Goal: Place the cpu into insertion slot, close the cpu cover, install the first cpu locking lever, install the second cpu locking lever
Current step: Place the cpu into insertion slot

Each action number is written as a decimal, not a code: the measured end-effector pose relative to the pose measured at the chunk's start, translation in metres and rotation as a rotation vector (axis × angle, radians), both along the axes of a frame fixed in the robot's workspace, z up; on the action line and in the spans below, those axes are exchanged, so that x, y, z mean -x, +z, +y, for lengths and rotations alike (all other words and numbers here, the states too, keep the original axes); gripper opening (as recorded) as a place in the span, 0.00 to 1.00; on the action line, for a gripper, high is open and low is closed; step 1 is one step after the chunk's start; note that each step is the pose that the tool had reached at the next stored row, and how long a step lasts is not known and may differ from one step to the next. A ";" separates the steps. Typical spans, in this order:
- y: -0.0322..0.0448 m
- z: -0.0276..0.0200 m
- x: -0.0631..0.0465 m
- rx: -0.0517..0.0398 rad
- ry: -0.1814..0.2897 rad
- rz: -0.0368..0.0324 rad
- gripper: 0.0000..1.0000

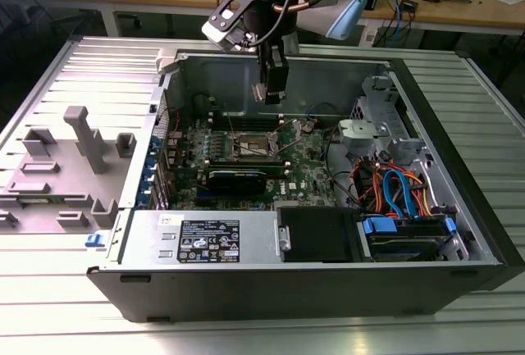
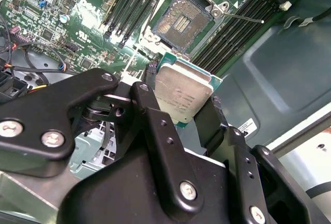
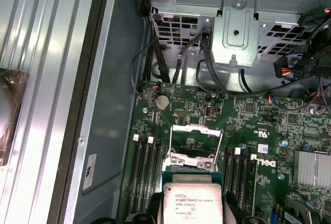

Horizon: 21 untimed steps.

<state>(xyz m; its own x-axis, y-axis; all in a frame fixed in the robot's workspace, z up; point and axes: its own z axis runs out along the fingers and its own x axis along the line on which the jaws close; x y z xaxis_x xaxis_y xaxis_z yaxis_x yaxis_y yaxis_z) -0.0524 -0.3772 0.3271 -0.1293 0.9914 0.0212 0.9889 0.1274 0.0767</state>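
My gripper (image 1: 271, 84) hangs above the open computer case, shut on the cpu (image 1: 260, 91). In both wrist views the cpu (image 2: 182, 93) (image 3: 192, 199) is a silvery square chip with a green edge, clamped between the black fingers (image 2: 150, 111). It is held in the air, above and a little to one side of the insertion slot (image 2: 181, 23), whose dark centre lies bare. The cpu cover (image 3: 196, 142) stands swung up, away from the slot. A thin locking lever (image 2: 243, 17) sticks out beside the slot. On the green motherboard (image 1: 246, 152) the slot (image 1: 250, 147) sits below the gripper.
Long black memory slots (image 2: 135, 8) flank the socket on both sides. A metal drive cage (image 3: 243, 22) with cables (image 1: 394, 187) fills the exterior view's right of the case. A finned heat sink (image 3: 313, 167) is close by. Grey fixture blocks (image 1: 78, 146) stand outside the case.
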 end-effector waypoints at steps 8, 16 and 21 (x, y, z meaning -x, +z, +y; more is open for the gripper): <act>-0.0005 0.0000 0.000 -0.0001 -0.054 -0.0001 0.55; -0.0017 0.0000 0.007 0.0000 -0.104 0.0000 0.55; -0.0022 0.0000 0.007 0.0000 -0.104 0.0000 0.55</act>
